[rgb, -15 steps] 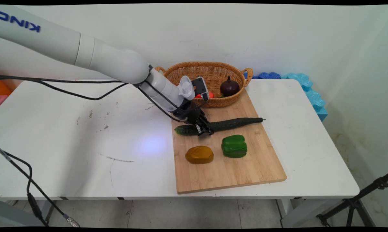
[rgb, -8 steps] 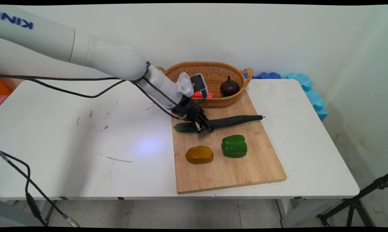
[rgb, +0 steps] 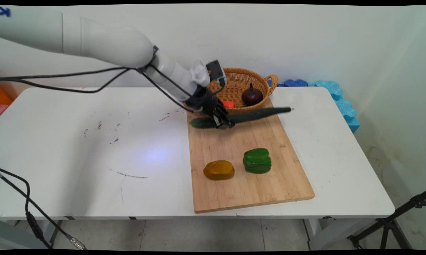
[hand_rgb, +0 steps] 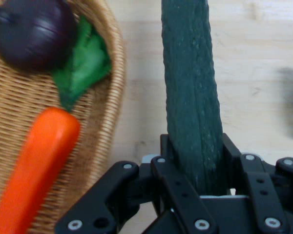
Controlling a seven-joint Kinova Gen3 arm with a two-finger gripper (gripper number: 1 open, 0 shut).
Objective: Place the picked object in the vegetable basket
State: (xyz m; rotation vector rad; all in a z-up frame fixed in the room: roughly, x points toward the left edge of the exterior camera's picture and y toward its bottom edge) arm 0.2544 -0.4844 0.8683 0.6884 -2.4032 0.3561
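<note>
Cucumber was clamped between the closed fingers of the gripper, which I had on it nearer its left, blunt end, so a short stub stuck out to the left of the fingers and the long part ran right, out to the thin stem tip. I saw it held clear above the far end of the board, roughly level, just in front of the basket. In the hand view the cucumber rose straight up from between the black fingers, with bare wood behind it.

I noted the basket standing at the board's far edge, holding a dark purple onion and a carrot; in the hand view the carrot lay along the basket's inside with green leaves at its top, next to the onion.

On the near half of the board I recorded a green pepper and, just to its left, a brownish-yellow potato, both well apart from the gripper. The board lay on the white table.
</note>
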